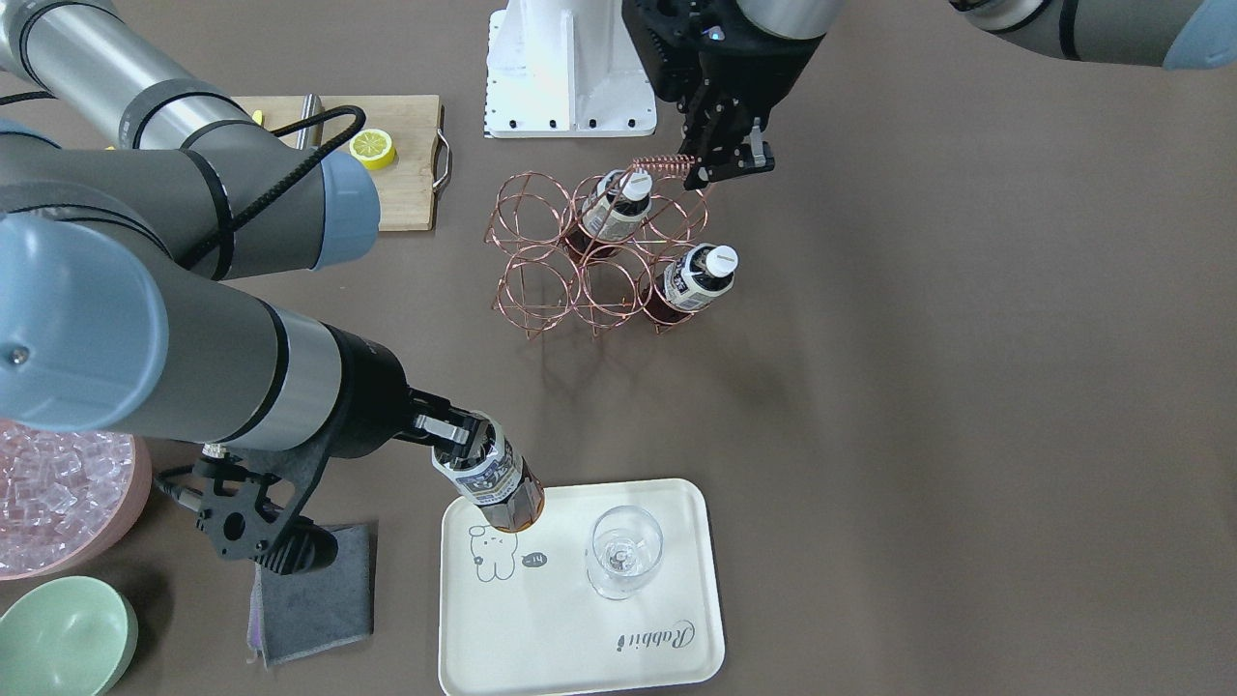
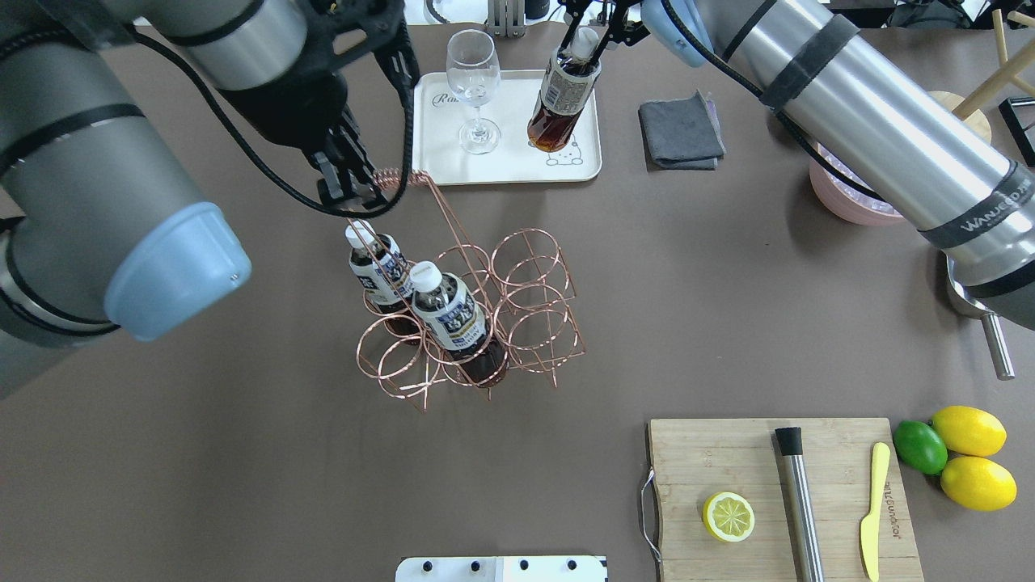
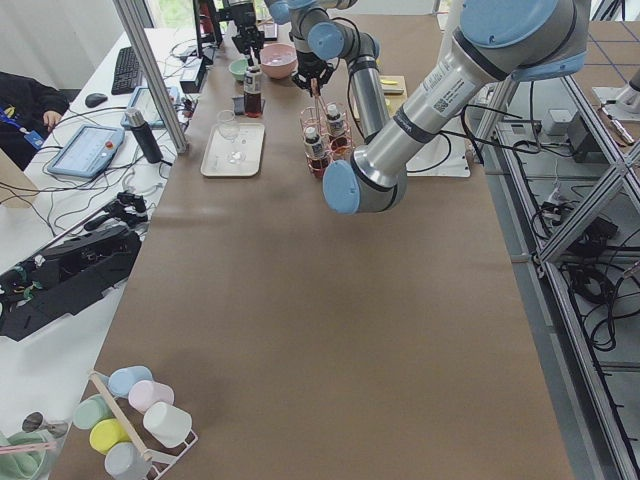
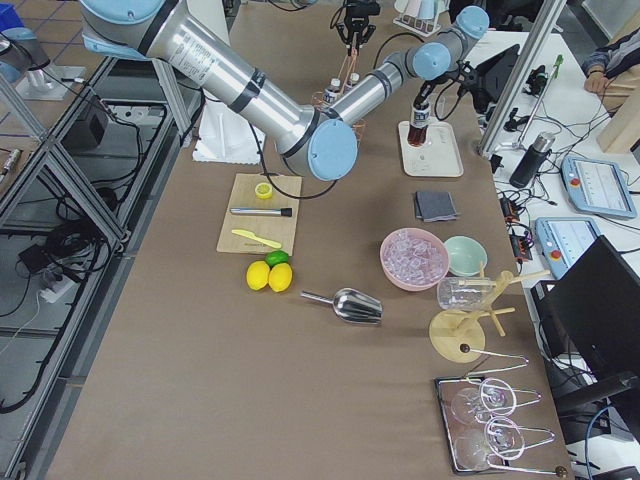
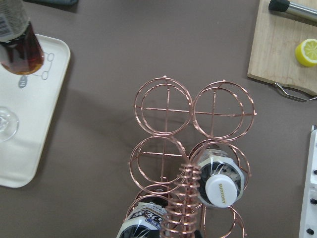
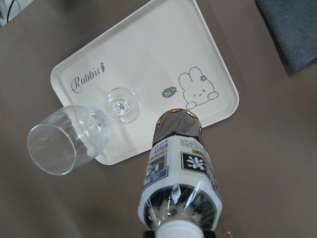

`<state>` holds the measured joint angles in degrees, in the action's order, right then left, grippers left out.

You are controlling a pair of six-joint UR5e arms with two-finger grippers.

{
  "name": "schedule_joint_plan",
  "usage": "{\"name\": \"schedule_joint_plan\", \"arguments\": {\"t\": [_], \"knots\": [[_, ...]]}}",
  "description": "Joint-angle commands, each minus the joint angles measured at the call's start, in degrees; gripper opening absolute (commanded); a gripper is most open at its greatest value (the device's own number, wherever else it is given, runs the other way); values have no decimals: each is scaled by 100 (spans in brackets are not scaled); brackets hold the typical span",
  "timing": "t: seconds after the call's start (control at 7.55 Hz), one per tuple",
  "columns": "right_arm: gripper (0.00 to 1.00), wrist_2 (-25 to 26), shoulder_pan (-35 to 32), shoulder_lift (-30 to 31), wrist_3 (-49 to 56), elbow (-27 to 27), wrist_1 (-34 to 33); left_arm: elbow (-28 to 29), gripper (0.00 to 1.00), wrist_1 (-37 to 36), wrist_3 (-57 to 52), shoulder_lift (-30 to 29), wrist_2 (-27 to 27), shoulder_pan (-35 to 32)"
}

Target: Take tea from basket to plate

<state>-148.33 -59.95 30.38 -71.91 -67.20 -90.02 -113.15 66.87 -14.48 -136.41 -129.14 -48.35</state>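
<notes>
With right gripper [image 1: 449,435] clamped at the neck, holds tea [image 1: 493,478] tilted, base just beneath over the plate's [image 1: 580,638] rabbit corner; touching or not, cannot tell. Glass [image 1: 623,553] just beside. With left gripper [image 1: 725,164] pinched shut, grips basket [image 1: 541,280] by handle [image 1: 662,164]; two bottles [image 1: 691,280] in cells below.

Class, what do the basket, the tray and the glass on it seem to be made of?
Basket: thin metal wire, shiny copper-pink, open rings. Tray: likely plastic or melamine, smooth cream, printed drawing. Glass: clear glass, possibly plastic; tray shows through it.
</notes>
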Motion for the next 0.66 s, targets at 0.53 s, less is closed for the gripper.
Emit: {"name": "schedule_joint_plan", "arguments": {"t": [0.53], "knots": [[0,1461,308,-621,2609,1087,-85,-313,0,-34,-55,886,-707,-1658]]}}
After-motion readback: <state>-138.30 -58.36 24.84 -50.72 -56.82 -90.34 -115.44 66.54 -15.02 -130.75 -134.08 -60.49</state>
